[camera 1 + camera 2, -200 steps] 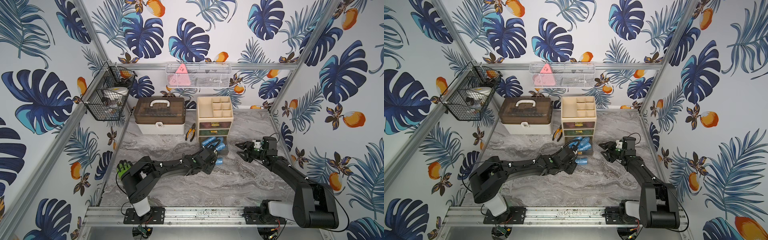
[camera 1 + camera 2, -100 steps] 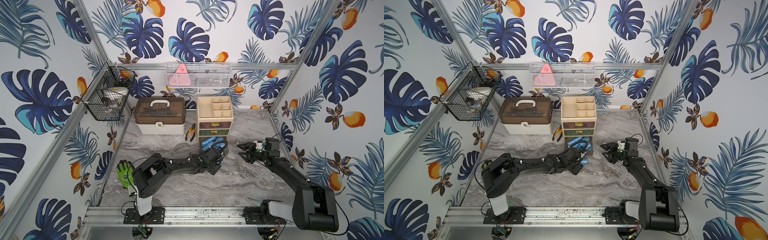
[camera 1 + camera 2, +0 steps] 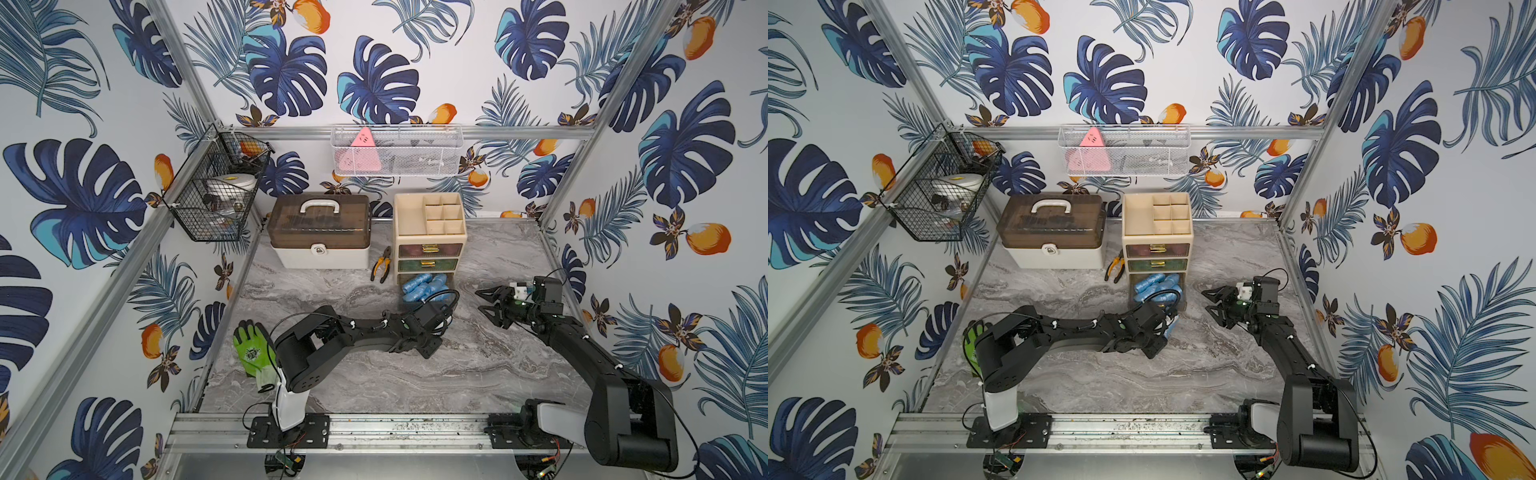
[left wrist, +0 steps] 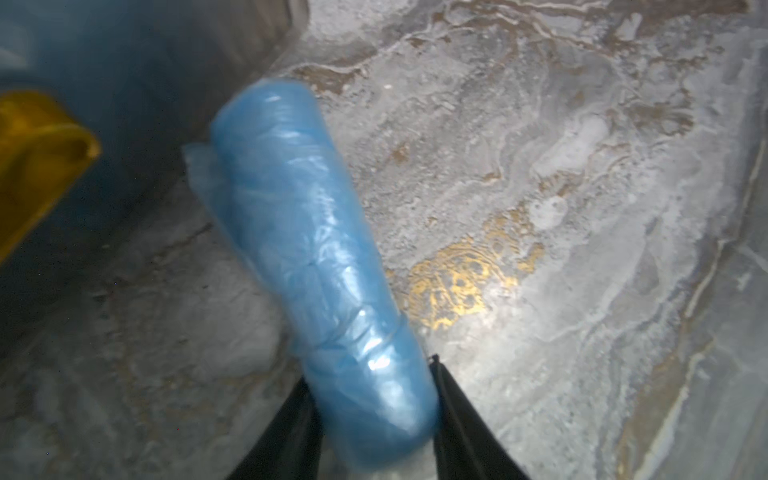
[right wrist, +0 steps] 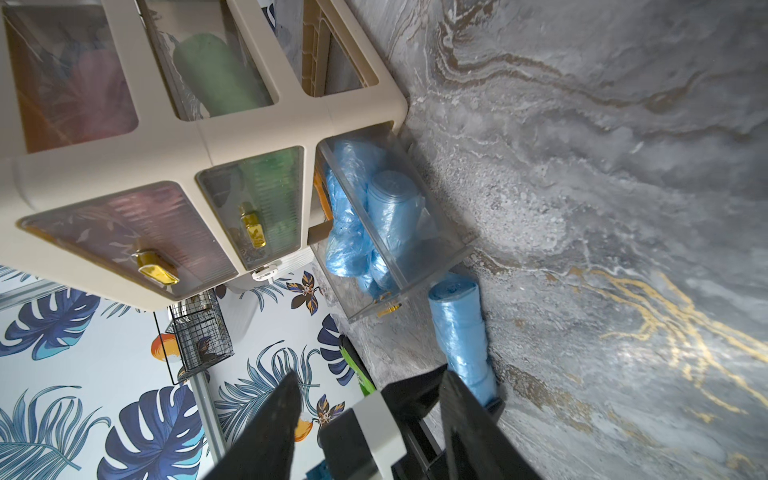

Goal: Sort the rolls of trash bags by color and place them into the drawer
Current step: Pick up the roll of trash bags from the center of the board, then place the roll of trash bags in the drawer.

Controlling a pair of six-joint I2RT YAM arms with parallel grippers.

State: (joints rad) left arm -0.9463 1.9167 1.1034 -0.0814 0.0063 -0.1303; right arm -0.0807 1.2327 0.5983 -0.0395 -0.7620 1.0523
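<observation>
The left fingers (image 4: 455, 424) grip one end of a blue trash-bag roll (image 4: 316, 249). The roll lies on the bench (image 3: 478, 374) near its middle, just in front of the open bottom drawer (image 5: 440, 245), which holds more blue rolls (image 3: 424, 284). The right fingers (image 3: 492, 291) stand open above the bench, nearer its right edge.

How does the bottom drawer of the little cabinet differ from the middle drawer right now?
The bottom drawer is pulled out; the middle drawer is pushed shut. The bottom drawer holds blue rolls, which show from above in both top views; the middle drawer shows only green through its ribbed front. Both are clear plastic, each with a gold handle, and both sit in the same beige cabinet.
</observation>
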